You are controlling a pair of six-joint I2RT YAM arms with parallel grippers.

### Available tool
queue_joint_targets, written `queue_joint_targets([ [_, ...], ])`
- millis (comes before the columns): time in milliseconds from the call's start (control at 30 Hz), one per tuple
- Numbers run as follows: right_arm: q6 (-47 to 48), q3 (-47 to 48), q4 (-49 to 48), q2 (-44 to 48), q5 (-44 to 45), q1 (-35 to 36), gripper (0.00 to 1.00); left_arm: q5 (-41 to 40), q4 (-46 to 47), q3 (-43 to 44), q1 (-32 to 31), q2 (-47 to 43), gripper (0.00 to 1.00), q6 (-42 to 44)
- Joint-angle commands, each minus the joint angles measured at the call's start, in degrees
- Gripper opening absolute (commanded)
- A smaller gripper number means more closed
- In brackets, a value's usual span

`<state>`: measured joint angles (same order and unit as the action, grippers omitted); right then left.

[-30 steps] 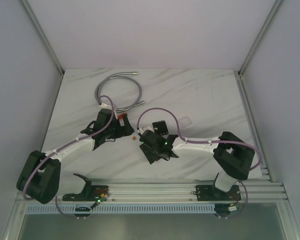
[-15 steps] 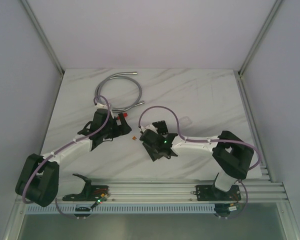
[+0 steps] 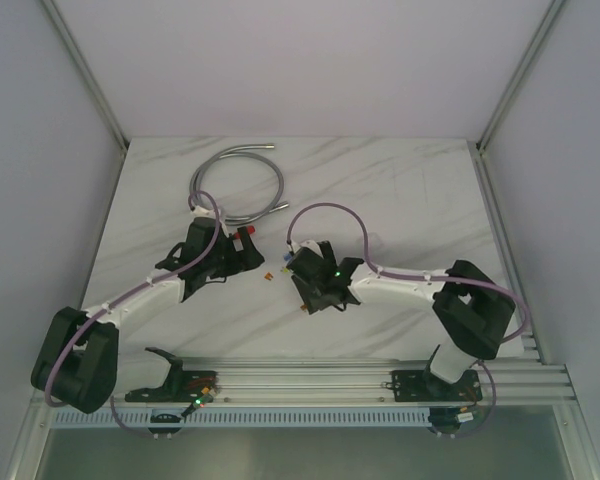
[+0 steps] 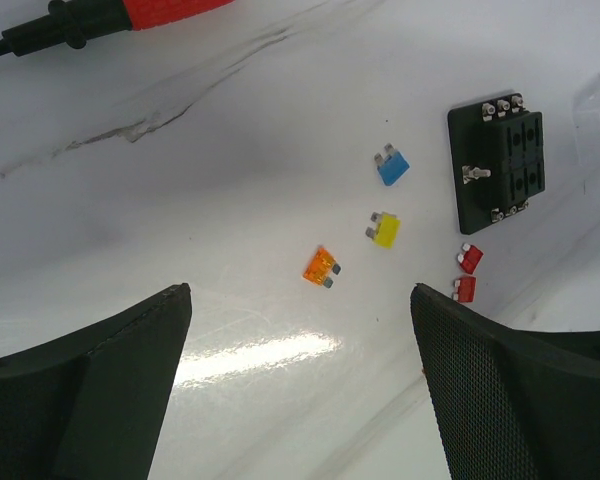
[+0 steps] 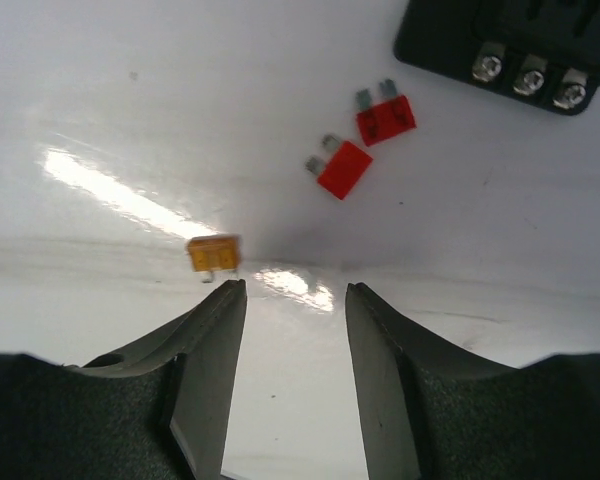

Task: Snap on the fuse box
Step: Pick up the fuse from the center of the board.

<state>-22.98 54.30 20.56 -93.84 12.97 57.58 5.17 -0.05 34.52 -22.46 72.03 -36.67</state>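
while the small black square plastic fuse box (image 5: pixel 520 40) lies just beyond two red fuses (image 5: pixel 342 167), my right gripper (image 5: pixel 292 292) hangs partly apart, empty, beside a tiny orange fuse (image 5: pixel 213 253); left gripper (image 4: pixel 300 292) gapes wide, empty. i judge fuse pickup is in hand: next, shift over it and pinch.

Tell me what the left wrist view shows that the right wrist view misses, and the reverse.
Left wrist only: the left gripper, fingers wide apart; a blue fuse, a yellow fuse, a red-handled tool, and a clear cover beside the fuse box. Right wrist only: the right gripper, open. Both: two red fuses and the fuse box, whole on the left view, only its screw edge on the right. Each shows an orange fuse; I cannot tell if it is the same one.
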Motion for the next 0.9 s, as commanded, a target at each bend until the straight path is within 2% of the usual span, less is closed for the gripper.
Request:
queue_joint_targets([
  [0, -1.7, 3.6, 1.0, 0.8, -3.4, 0.8, 0.51, 0.6, 0.2, 0.2, 0.3, 0.1, 1.00, -0.5],
  [333, -1.9, 9.0, 3.2, -4.4, -4.7, 1.3, 0.50, 2.1, 0.6, -2.7, 4.2, -2.0, 1.00, -2.0],
  [867, -3.1, 12.8, 7.3, -9.8, -3.3, 2.3, 0.46, 3.0, 0.7, -2.8, 4.6, -3.1, 1.00, -1.9],
])
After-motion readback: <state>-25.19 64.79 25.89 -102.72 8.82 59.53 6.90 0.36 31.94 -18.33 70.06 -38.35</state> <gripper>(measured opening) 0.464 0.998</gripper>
